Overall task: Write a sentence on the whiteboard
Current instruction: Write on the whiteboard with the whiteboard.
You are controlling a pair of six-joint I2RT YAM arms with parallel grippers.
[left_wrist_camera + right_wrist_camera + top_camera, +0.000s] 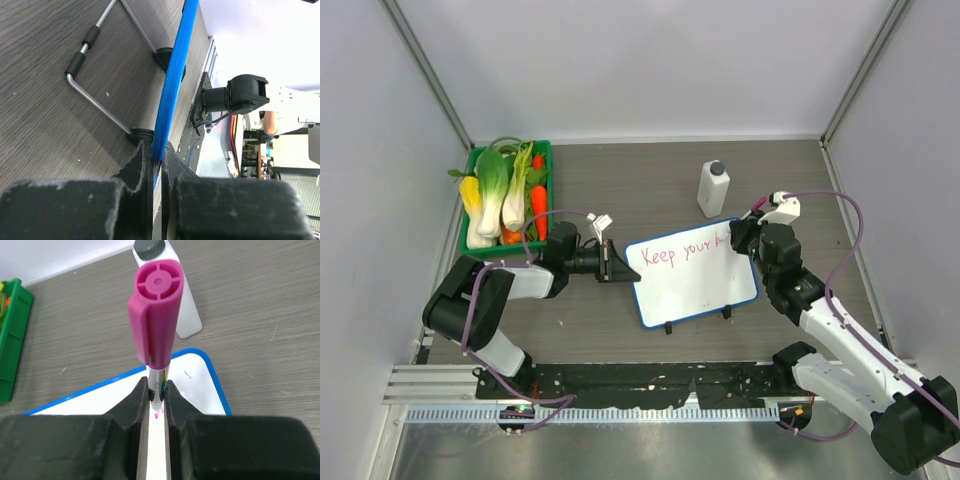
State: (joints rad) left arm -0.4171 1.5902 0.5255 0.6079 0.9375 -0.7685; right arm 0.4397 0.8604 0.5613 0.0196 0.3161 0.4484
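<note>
The whiteboard point(695, 278), white with a blue rim and two black feet, lies in the middle of the table. Pink-red handwriting, the sentence point(682, 249), reads "Keep your" plus a part-hidden stroke along its upper edge. My left gripper point(613, 263) is shut on the board's left rim; the left wrist view shows the blue rim point(172, 85) between the fingers. My right gripper point(740, 238) is shut on a pink marker point(156, 320), cap end up, its tip point(156, 414) at or just above the board point(195, 385) near the upper right corner.
A white bottle point(713, 188) with a dark cap stands just behind the board, close to my right gripper; it also shows in the right wrist view point(175, 295). A green basket point(545, 190) of toy vegetables sits at the back left. Wire stand legs point(95, 102) lie behind the board.
</note>
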